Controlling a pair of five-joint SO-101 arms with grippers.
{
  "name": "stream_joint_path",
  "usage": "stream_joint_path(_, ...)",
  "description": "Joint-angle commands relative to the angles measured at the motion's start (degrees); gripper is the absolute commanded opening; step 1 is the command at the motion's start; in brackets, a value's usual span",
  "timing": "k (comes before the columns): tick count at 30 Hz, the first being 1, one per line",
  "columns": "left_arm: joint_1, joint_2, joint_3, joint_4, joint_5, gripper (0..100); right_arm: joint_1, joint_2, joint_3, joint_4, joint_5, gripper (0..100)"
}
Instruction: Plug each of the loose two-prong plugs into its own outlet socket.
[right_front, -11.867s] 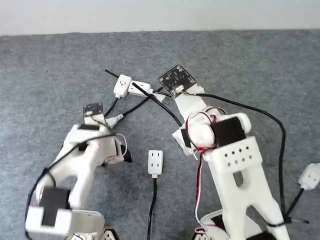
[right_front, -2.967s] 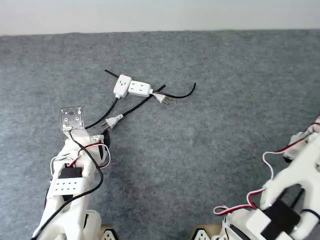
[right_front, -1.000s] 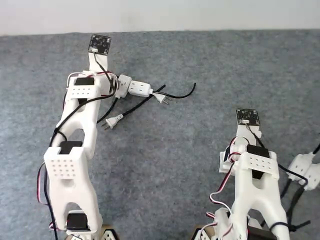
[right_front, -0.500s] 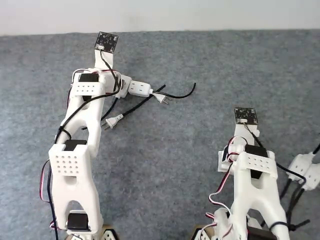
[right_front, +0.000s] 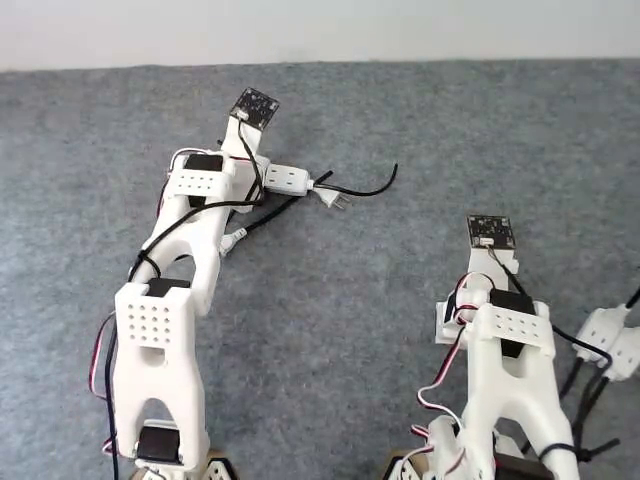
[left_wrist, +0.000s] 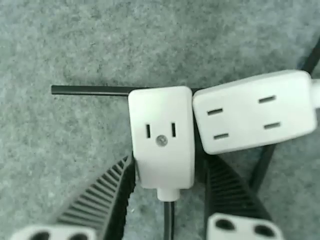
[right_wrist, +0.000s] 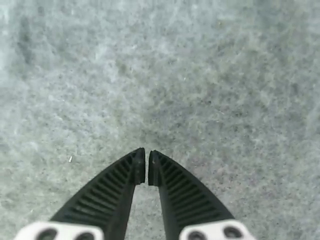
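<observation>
Left wrist view put the single socket (left_wrist: 161, 135) face-up on the carpet (left_wrist: 75, 40). Its long axis ran straight along the claw's reach, and its cord left from the end nearer the wrist. The left gripper (left_wrist: 168, 162) straddled that near end, with one jaw against one flank and the other jaw just off the opposite flank. I read it as spread around the socket rather than clenched on it. Just beside the socket, angled away from it and close at one corner, lay the double outlet block (left_wrist: 255, 117). A black cord (left_wrist: 90, 90) ran crosswise past the socket's far end.

From the high view, one loose plug (right_front: 330, 198) lay just past the double block, on the side away from the left arm (right_front: 195, 240), with its prongs pointing away from the block. The second plug (right_front: 233, 239) peeked out beside that arm, nearer the base. Both sat well apart from the right gripper (right_wrist: 146, 167), which was pinched together on nothing over bare carpet. I judged the left arm much the nearer to both the plugs and the sockets. I also judged that a squeeze across the socket's short width was the grasp this alignment allowed.
</observation>
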Motion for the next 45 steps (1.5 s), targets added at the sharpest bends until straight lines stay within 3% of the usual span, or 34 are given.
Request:
stream_joint_path(1, 0.4, 0.4, -1.0, -0.5, 0.0, 20, -0.3, -1.7, -0.3, -0.7, 0.7, 0.9)
stream_joint_path(4, 0.0, 0.4, -1.7, -1.7, 2.2, 15, -0.4, -1.7, -0.3, -0.7, 0.7, 0.9)
stream_joint_path(7, -0.6, 0.2, -2.5, -3.0, 2.5, 0, -0.5, -1.7, 0.1, -2.1, 0.6, 0.9)
stream_joint_path(10, -1.8, -1.8, -2.9, -0.6, 3.3, 1, -0.5, -1.7, 0.3, -2.4, 0.5, 0.9)
stream_joint_path(15, -4.0, -8.6, -2.5, 5.1, 11.9, 1, -0.3, -1.7, 0.3, -2.7, 0.4, 0.9)
stream_joint_path(19, -4.8, -15.4, 0.6, 9.9, 13.1, 1, -0.3, -1.7, 0.3, -2.7, 0.4, 0.9)
stream_joint_path(24, -2.2, -28.6, 19.1, 8.4, 13.1, 1, -0.2, -1.7, 0.3, -2.7, 0.4, 0.9)
stream_joint_path(31, 5.0, -58.5, 58.9, -7.3, 13.4, 1, -0.1, -1.7, 0.3, -2.7, 0.4, 0.9)
stream_joint_path(34, 8.7, -68.4, 70.0, -6.2, 13.4, 1, -0.1, -1.7, 0.3, -2.7, 0.4, 0.9)
stream_joint_path(39, 13.1, -72.2, 77.2, -3.5, 18.3, 2, -0.1, -1.7, 0.3, -2.5, 0.4, 0.9)
stream_joint_path(45, 13.2, -72.2, 77.5, -4.0, 23.9, 2, 0.0, -1.7, 0.4, -2.2, 0.4, 0.9)
